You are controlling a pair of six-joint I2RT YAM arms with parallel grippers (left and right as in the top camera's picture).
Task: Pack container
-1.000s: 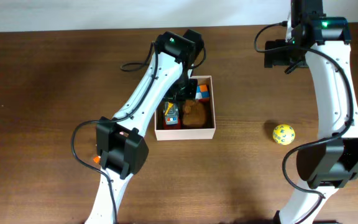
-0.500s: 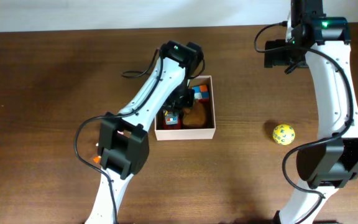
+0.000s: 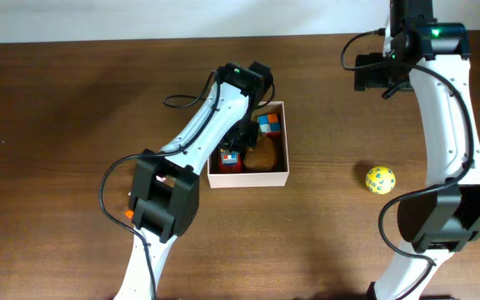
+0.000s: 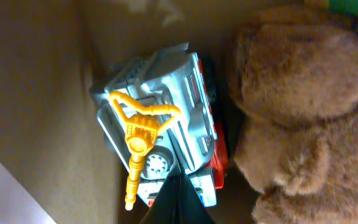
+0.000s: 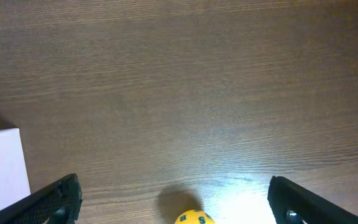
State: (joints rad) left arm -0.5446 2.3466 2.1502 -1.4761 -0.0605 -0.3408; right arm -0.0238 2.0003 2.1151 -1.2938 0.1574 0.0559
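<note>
While the left fingers (image 3: 242, 136), held shut, were shifted slightly over the container (image 3: 257, 178) on the worktop (image 3: 73, 125), the truck (image 4: 166, 143) was left inside; the right fingers (image 5: 174, 186) were held wide, 1 ball (image 3: 380, 179) judged remaining

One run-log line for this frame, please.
left gripper in container, by toy truck, closed | right gripper open, empty, above table | brown plush packed | yellow ball outside
</note>
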